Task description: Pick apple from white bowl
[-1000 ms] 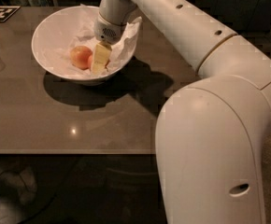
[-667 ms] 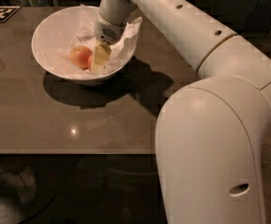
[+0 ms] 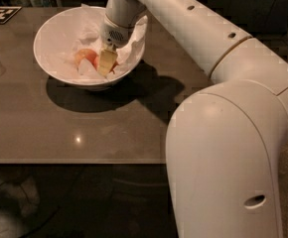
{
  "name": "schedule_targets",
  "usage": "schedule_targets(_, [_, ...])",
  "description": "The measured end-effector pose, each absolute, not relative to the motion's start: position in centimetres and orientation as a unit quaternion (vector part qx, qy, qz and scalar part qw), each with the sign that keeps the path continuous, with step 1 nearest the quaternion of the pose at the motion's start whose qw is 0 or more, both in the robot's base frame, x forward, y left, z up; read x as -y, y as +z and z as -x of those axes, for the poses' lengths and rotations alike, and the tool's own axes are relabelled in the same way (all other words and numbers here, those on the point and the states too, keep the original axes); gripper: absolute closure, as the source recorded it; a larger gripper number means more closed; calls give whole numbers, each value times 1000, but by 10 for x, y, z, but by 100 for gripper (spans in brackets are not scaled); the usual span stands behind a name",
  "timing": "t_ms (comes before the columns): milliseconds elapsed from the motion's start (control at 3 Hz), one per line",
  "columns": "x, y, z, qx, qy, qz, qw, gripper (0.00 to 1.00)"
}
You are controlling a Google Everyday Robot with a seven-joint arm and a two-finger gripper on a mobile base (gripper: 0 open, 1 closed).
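While claw [image 3: 104, 63] sits low inside white bowl [image 3: 49, 33], step in hand reads as grasp phase; lift not yet done. Apple [image 3: 84, 56] lies on crumpled paper [image 3: 90, 31] near bowl centre, at claw's 9 o'clock, touching or just beside it. Claw open or closed: cannot tell. Bowl rests on desk [image 3: 59, 128], toward 11 o'clock of view. Next move likely calls for firm closure around apple, then straight lift clear of rim, without dragging paper or tipping bowl.
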State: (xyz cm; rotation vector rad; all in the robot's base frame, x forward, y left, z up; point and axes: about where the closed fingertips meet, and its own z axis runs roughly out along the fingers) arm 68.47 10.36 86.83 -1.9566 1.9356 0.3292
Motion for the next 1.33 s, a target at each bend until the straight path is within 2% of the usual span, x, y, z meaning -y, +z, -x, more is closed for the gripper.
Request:
schedule_targets(333, [-105, 865, -683, -686, 120, 693, 185, 88])
schedule_targets(667, [-105, 864, -682, -686, 122, 693, 185, 100])
schedule_targets(1333, [-105, 863, -683, -682, 128, 695, 190, 100])
